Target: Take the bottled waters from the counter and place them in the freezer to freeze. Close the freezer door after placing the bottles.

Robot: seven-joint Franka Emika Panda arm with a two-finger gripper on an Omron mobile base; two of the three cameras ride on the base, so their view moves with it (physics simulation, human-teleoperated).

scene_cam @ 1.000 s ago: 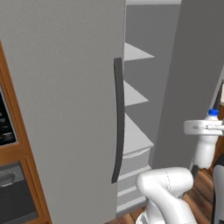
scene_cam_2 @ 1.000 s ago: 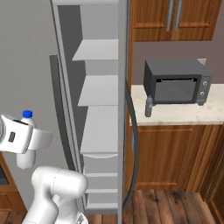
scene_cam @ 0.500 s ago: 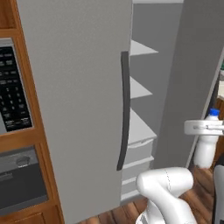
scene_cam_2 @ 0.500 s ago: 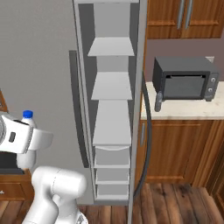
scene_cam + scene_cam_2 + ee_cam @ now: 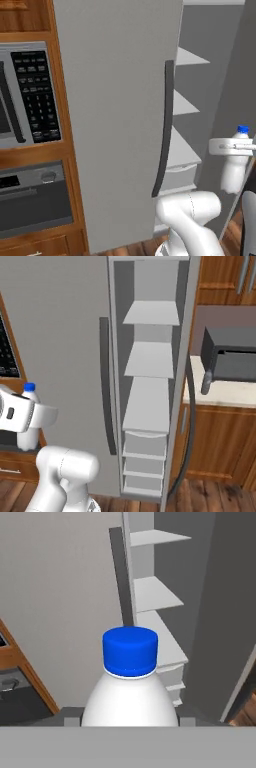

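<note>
Wall oven (image 5: pixel 30 200) at far left | plain grey door (image 5: pixel 115 115) with dark handle (image 5: pixel 164 130) | freezer (image 5: pixel 150 381) open, pale shelves (image 5: pixel 149 360) bare | pincer (image 5: pixel 235 146) clamped on whitish bottle (image 5: pixel 235 165), blue cap (image 5: pixel 130 650) up, held in front of freezer | toaster oven on counter (image 5: pixel 225 393) at right.

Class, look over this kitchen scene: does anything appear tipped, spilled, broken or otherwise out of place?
Nothing stands out. The whitish bottle is upright with its blue cap on, held in the gripper. The freezer is open, its shelves level and bare, with no spill showing. The toaster oven sits squarely on the counter.
</note>
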